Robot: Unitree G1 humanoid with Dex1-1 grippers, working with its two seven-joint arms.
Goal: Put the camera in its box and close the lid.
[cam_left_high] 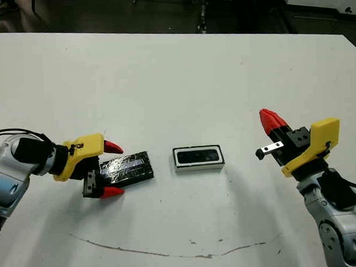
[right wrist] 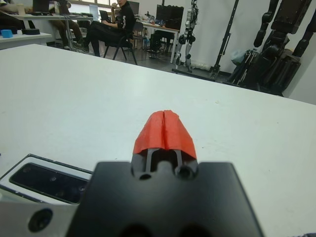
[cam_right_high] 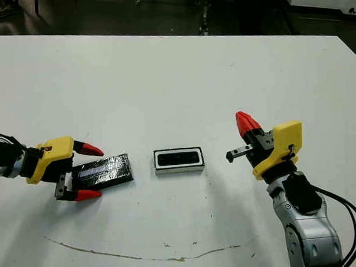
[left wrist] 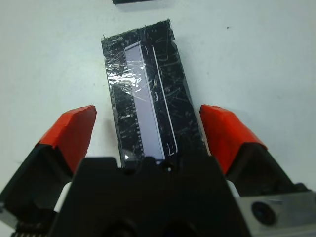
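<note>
Flat lid (cam_left_high: 127, 169), lengthwise toward box (cam_left_high: 198, 157)

Both arms are showing silver-grey rounded forearm shells with black joints. Each wrist is carrying a yellow angular housing over a black block body. Left gripper (cam_left_high: 111, 169) is wearing two red pointed tips on black finger stems; a small screw is showing on its metal side plate. Right gripper (cam_left_high: 269, 121) is showing the same red tips, plus a small silver bracket with two holes. Black cables are looping from both forearms.
</note>
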